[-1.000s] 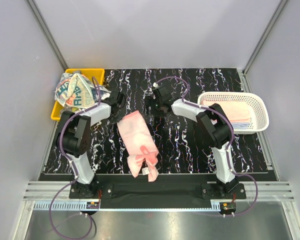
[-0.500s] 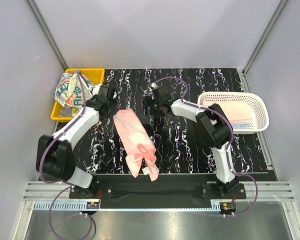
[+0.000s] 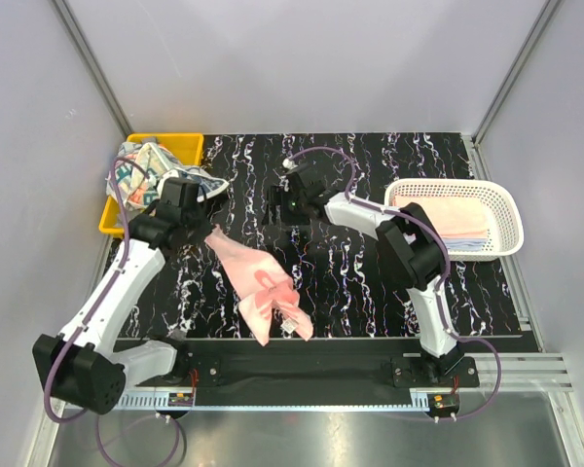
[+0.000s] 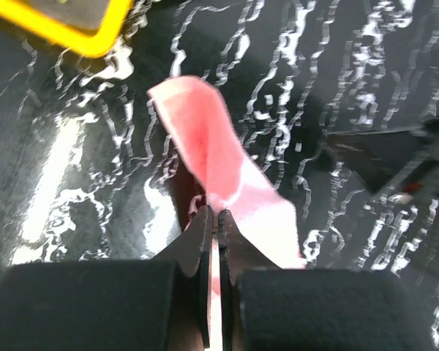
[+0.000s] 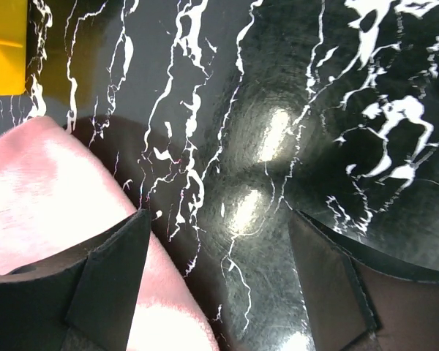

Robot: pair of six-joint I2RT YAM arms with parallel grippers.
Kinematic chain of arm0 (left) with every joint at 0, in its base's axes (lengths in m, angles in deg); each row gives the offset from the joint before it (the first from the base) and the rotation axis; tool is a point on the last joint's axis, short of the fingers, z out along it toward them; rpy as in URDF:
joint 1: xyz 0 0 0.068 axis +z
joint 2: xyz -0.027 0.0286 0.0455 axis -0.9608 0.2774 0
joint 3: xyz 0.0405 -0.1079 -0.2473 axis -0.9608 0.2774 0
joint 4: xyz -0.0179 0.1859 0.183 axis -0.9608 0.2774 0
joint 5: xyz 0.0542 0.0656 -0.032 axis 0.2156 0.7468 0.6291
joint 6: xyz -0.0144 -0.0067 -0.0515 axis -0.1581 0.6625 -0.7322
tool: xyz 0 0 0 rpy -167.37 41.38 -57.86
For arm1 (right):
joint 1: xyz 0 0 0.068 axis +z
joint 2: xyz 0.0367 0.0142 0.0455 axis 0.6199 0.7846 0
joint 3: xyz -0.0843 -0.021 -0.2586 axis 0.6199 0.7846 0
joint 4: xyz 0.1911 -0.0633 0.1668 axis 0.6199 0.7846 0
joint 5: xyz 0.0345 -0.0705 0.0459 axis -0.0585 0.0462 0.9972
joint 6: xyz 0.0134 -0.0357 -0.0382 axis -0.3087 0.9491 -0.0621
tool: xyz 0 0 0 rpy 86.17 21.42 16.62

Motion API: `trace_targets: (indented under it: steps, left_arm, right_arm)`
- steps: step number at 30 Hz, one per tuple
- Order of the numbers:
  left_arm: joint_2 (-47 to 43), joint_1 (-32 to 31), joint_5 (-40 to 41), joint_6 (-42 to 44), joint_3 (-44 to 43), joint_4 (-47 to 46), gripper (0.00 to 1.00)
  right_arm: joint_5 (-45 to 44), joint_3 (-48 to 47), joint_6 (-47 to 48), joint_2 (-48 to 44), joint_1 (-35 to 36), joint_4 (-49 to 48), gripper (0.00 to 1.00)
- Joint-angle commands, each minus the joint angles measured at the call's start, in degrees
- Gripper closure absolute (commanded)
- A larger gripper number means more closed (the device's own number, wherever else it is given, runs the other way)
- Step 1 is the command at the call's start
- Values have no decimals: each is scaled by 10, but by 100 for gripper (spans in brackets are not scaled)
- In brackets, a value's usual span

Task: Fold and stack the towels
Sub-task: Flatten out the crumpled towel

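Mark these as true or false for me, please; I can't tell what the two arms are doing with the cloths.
1. The left gripper is pinching the pink towel. True.
2. The right gripper grips that towel too. False: its fingers are spread open and hold nothing.
3. The white mesh basket has nothing in it. False: folded pink towels lie inside.
4. The yellow bin holds crumpled patterned towels. True.
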Motion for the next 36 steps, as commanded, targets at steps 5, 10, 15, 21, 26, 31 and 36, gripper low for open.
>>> trace_targets:
  steps: [5, 10, 15, 21, 26, 31, 36]
  left_arm:
    - [118, -34, -78, 56, -230, -1, 100]
    - [156, -68, -83, 52, -330, 22, 100]
    - [63, -40, -36, 16, -185, 16, 100]
    - [-25, 29, -56, -39, 87, -52, 100]
    - [26, 47, -70, -43, 232, -138, 100]
    - [52, 49, -62, -43, 251, -164, 100]
    - [54, 49, -66, -38, 234, -162, 100]
  right_arm:
    - [11, -33, -17, 9, -12, 1, 16]
    - [4, 0, -35, -19, -52, -3, 16]
    - [-21, 23, -34, -50, -75, -2, 16]
    - [-30, 13, -40, -32, -75, -1, 16]
    - [-37, -8, -34, -4, -59, 2, 16]
    - [-63, 3, -1, -18, -32, -12, 18]
    - [-51, 69, 19, -55, -12, -54, 25]
